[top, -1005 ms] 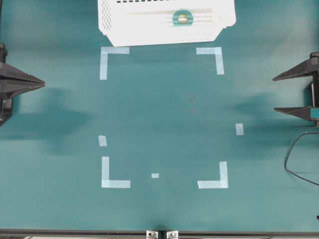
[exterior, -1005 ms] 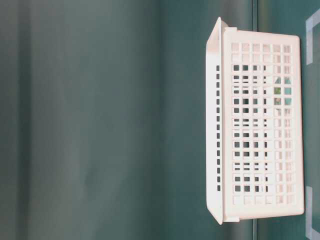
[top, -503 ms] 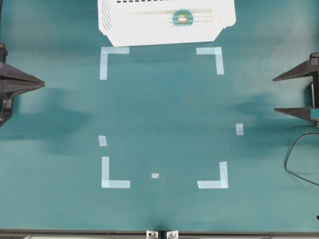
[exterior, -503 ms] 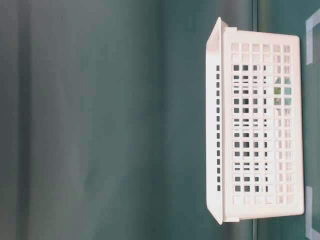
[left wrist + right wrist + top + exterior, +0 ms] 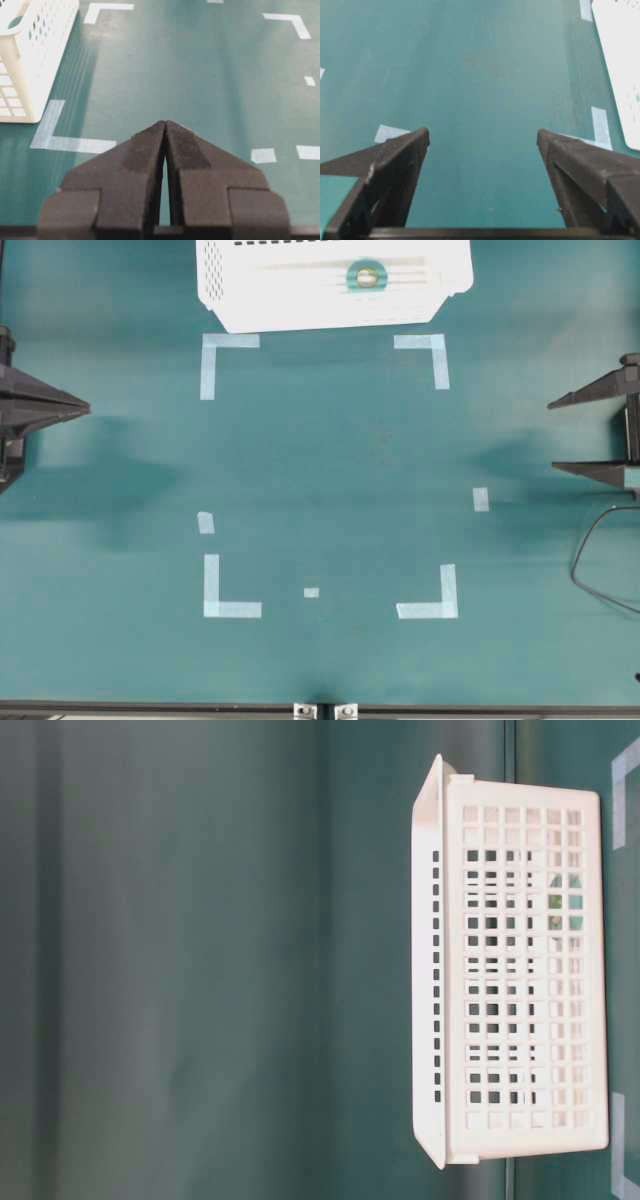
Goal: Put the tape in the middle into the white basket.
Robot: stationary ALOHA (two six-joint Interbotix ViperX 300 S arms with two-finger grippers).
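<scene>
Already the tape (image 5: pixel 367 277) sits inside the basket (image 5: pixel 300 300), top of frame. Looks light and stiff; best pinched across the ring wall, probably. Left claw (image 5: pixel 165 131) clenched and empty, right claw (image 5: pixel 482 140) released, empty.

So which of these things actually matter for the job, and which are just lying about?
Part of the job:
- the tape, already lying inside the basket
- the white basket
- the right end effector, open and empty

Just lying about:
- pale tape corner marks on the table
- the left end effector, shut and idle
- a black cable
</scene>
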